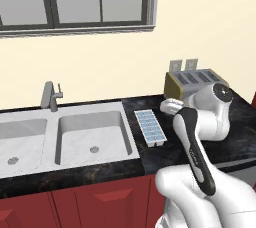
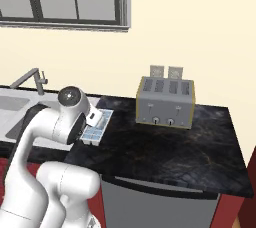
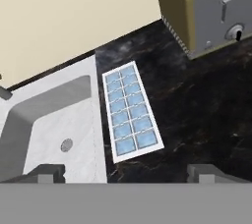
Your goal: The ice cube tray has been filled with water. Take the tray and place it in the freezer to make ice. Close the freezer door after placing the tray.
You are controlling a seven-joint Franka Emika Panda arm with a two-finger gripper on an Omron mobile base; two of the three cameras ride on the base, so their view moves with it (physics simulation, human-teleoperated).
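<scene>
Spread wide and empty, hand (image 3: 125,174) hovers above ice cube tray (image 3: 130,110) on counter (image 3: 197,105).

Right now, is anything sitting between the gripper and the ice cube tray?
Nothing visible does. The open gripper hangs over the ice cube tray, which lies flat on the black counter between the sink and the toaster.

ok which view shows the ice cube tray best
The hand view: the whole ice cube tray lies unobstructed beside the sink. The left base view shows it whole but smaller; in the right base view the arm hides part of it.
</scene>
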